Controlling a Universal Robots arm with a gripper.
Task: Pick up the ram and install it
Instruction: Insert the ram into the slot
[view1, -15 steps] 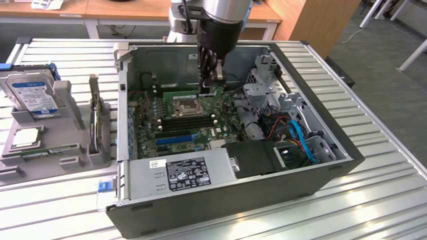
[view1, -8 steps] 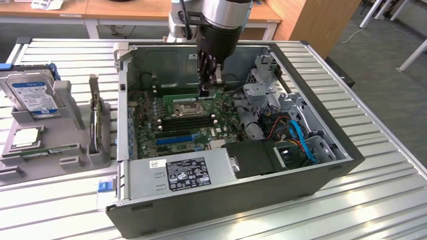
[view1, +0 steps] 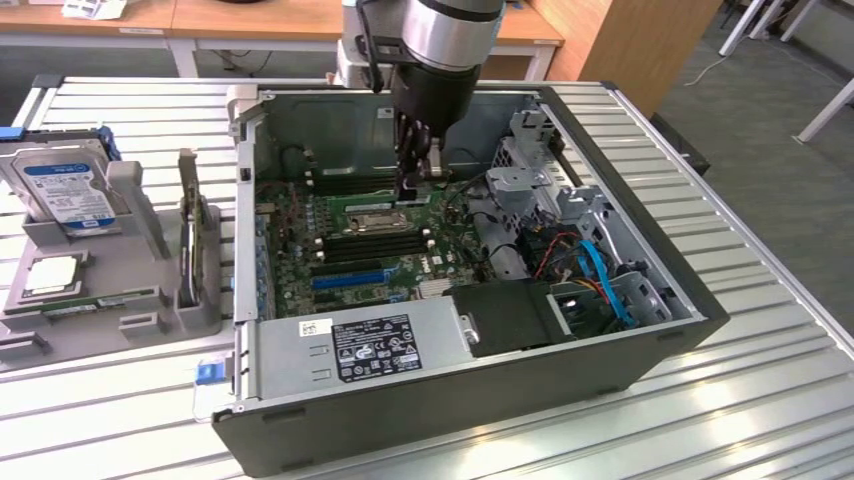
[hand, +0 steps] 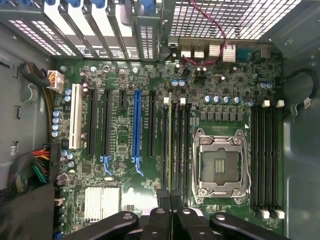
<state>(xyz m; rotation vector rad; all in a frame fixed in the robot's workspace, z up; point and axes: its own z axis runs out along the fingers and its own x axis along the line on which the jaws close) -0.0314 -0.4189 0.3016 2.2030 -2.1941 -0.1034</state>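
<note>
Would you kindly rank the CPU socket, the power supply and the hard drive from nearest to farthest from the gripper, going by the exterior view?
1. CPU socket: on the motherboard, just beside the gripper.
2. Power supply: inside the case, at its end toward the camera.
3. Hard drive: outside the case, in a holder at the exterior view's left.
</note>
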